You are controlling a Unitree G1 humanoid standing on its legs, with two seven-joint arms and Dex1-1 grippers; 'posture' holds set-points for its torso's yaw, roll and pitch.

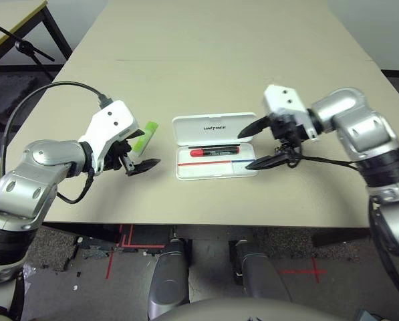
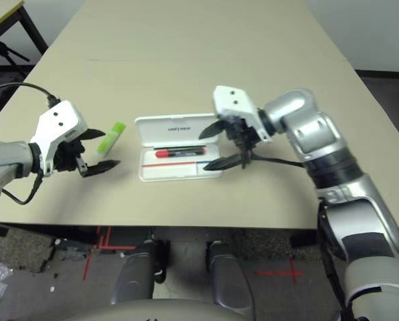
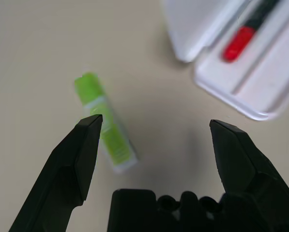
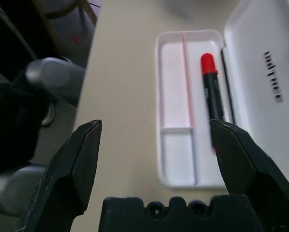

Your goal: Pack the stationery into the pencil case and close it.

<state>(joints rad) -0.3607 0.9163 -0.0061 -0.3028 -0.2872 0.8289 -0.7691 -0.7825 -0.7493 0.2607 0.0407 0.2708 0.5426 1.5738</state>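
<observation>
The left hand (image 1: 138,156) hangs low over the table (image 1: 206,60) with its two black fingers (image 3: 74,159) spread wide and nothing between them. Just beyond its fingertips lies the highlighter (image 1: 145,136), a lime-green stick flat on the table, slanting away from the hand; in the left wrist view it lies beside one finger, close to it, but whether they touch cannot be told.

The right hand (image 1: 259,143) is also spread wide and empty, pointing across toward the other hand. Its lower finger reaches over the near corner of the case (image 1: 214,148); its upper finger stands above the lid's end. Whether either finger touches the plastic cannot be told.

The case lies between the two hands, nearer the right one. It is white and open, the lid laid back flat on the far side with small dark lettering on it. The tray on the near side carries a thin red-and-blue line along its length, and a small partitioned compartment sits at the end under the right hand. The marker (image 1: 214,151), black with a red end, lies lengthwise in the tray against the hinge side, red end toward the left hand.

Beyond the case, the table runs on bare and beige.
</observation>
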